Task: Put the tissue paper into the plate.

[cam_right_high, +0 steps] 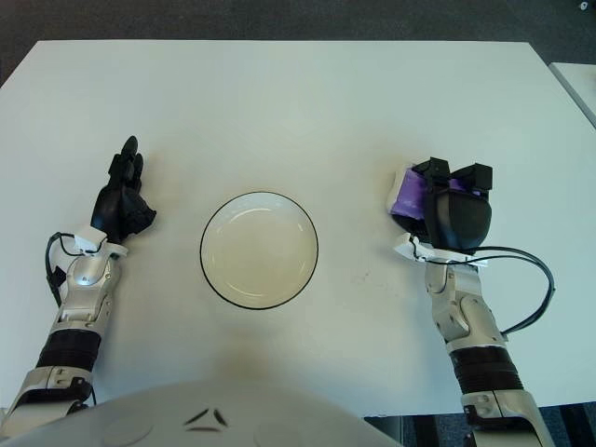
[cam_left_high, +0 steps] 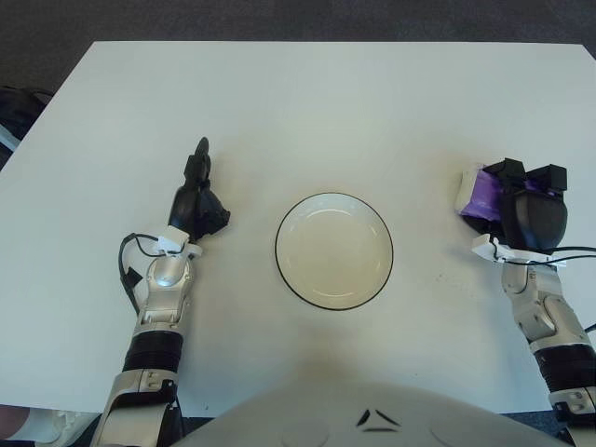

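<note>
A broad white rectangular table (cam_left_high: 307, 102) with a smooth matte top fills most of the view; a round, shallow cream plate with a thin dark rim (cam_left_high: 333, 250) sits on it near the middle, toward the near edge; a purple-and-white pack of tissue paper (cam_right_high: 407, 199) is held in my right gripper well to the right of the plate, partly covered from the near side; dark carpeted floor (cam_left_high: 279, 19) shows beyond the far edge.
</note>
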Robot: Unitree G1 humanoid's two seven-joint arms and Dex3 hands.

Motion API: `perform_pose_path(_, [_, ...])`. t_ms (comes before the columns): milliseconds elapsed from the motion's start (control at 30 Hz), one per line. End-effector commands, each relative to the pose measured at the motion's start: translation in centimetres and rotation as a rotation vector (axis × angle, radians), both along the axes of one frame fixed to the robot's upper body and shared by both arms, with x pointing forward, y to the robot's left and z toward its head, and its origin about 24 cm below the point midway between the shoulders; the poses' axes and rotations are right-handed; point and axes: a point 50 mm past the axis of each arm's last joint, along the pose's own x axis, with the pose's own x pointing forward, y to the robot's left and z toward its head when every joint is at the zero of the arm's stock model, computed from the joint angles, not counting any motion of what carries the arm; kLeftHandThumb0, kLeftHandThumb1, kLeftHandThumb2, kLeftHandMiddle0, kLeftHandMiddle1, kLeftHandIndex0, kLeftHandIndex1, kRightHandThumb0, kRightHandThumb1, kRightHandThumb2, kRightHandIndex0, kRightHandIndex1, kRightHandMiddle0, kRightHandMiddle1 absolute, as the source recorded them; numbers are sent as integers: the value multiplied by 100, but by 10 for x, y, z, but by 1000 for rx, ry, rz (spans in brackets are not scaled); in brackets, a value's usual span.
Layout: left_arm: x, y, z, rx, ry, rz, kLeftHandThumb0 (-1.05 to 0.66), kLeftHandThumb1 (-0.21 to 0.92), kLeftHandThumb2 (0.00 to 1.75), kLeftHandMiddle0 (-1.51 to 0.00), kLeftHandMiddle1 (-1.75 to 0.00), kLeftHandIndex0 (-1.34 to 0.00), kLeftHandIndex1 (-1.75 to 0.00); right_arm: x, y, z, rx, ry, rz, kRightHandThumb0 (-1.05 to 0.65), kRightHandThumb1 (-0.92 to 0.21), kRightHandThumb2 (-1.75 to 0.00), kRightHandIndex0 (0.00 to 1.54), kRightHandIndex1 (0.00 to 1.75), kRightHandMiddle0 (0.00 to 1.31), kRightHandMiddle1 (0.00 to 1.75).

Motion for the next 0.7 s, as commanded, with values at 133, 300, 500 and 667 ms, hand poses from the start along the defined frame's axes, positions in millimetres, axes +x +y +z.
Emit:
perform_pose_path(133, [-14,2,-32,-13,121,5,-92,92,124,-6,-1,0,-6,5,27,33,-7,-137,103,-9,-19,-141,133,175,114,175])
perform_pose_path(300, [-14,0,-32,-19,102,5,-92,92,124,-7,-1,0,-7,8,35,51,13,-219,160,-10,-20,-139,131,175,113,175])
perform_pose_path(500, [-15,-3,-32,-4,87,11,-93,92,124,-8,-1,0,-10,11,57,79,57,-305,252,-11,-26,-134,130,175,111,175])
perform_pose_path(667, [-14,-2,-32,12,106,3,-93,92,124,-7,-1,0,-8,9,82,106,114,-327,370,-12,-31,-129,132,175,109,175])
